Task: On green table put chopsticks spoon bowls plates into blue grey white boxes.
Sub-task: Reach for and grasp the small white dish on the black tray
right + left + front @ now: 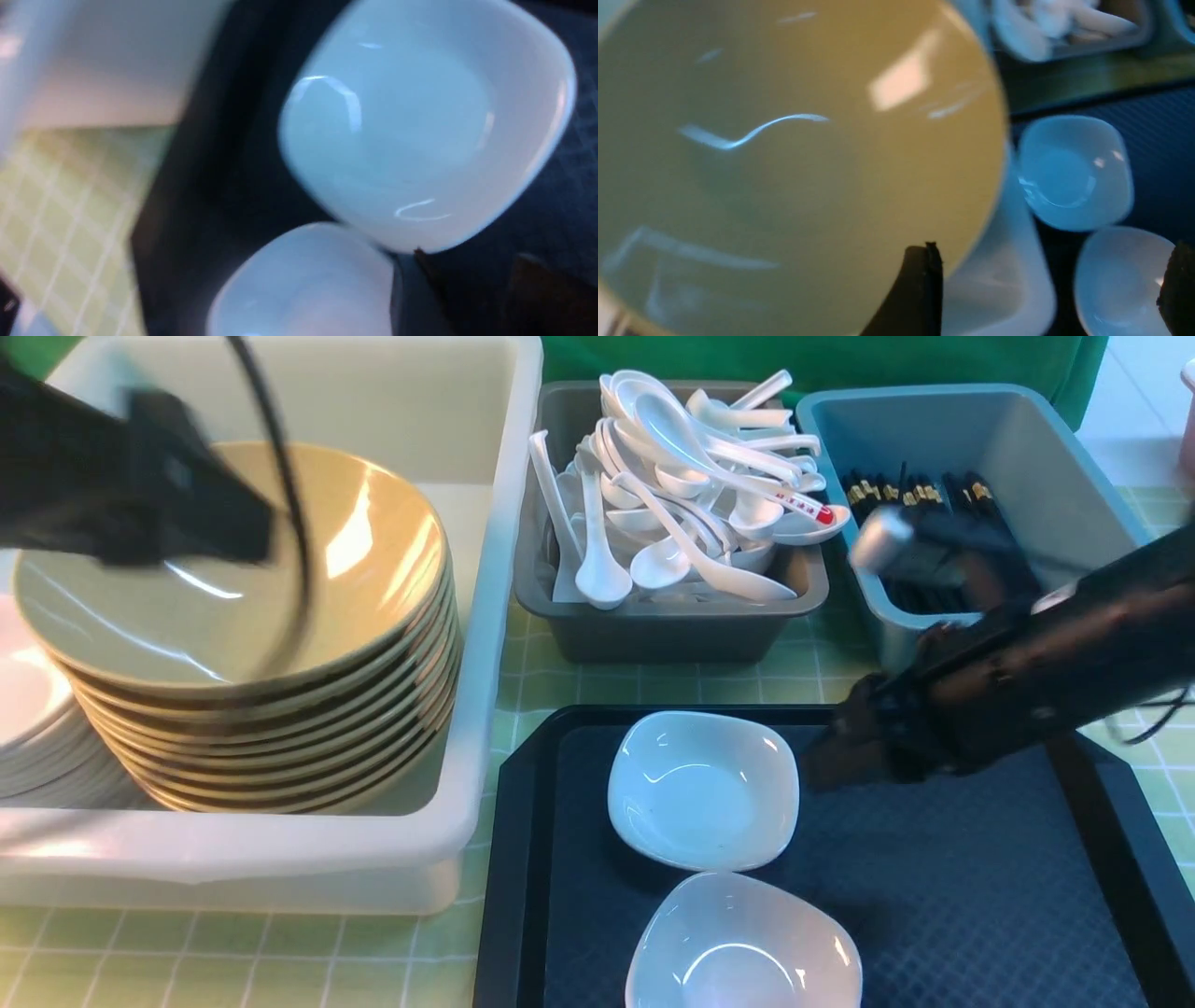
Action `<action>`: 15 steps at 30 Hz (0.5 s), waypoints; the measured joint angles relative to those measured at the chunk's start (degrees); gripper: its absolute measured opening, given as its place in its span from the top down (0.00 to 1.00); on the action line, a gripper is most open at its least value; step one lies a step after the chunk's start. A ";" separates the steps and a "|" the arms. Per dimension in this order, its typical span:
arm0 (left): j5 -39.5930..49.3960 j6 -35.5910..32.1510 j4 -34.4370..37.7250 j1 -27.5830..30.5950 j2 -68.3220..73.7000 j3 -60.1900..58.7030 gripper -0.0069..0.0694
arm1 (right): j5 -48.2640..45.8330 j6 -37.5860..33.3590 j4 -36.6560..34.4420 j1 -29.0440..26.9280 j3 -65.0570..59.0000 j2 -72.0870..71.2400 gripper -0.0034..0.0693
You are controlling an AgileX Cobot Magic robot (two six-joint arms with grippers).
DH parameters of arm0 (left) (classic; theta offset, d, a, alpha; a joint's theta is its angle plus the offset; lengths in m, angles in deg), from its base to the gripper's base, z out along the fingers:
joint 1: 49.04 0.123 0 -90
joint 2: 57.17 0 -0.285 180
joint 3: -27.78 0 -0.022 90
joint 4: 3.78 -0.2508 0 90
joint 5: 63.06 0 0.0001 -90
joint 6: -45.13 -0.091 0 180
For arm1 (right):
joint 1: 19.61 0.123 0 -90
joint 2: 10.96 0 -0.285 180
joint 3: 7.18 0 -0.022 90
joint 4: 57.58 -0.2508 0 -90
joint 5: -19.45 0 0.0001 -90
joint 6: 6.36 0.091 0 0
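Bright, even light; heavy motion blur.
White glare patches sit on the bowls (373, 537) and plates (703, 789); the left arm (140, 485) and right arm (1027, 672) smear in the front view, and both wrist views are soft.

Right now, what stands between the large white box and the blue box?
The dark grey box, heaped with white soup spoons, stands between them, as the front view shows.

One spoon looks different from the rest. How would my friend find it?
Find the dark grey box in the middle, between the big white box and the blue box. It is heaped with white spoons; look at the side nearest the blue box. One spoon there has red print on it, while the others are plain white.
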State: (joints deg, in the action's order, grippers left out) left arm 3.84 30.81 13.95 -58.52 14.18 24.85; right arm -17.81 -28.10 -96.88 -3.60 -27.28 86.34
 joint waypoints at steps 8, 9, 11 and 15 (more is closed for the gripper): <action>-9.39 -6.92 11.54 -8.57 0.23 -11.10 0.28 | 7.27 2.50 -1.46 0.00 0.00 10.93 0.57; -10.29 -7.55 12.66 -8.75 0.23 -11.86 0.29 | 7.80 2.52 -1.87 0.00 0.00 11.40 0.57; -11.37 -8.29 14.16 -8.81 0.23 -12.61 0.31 | 8.44 2.52 -2.89 0.00 0.00 12.05 0.57; -12.68 -8.87 15.04 -8.81 0.23 -13.08 0.33 | 8.87 2.52 -4.84 0.00 0.00 12.58 0.57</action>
State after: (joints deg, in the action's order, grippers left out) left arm -8.85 21.94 28.99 -67.33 14.42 11.77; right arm -8.94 -25.59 -101.73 -3.60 -27.28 98.92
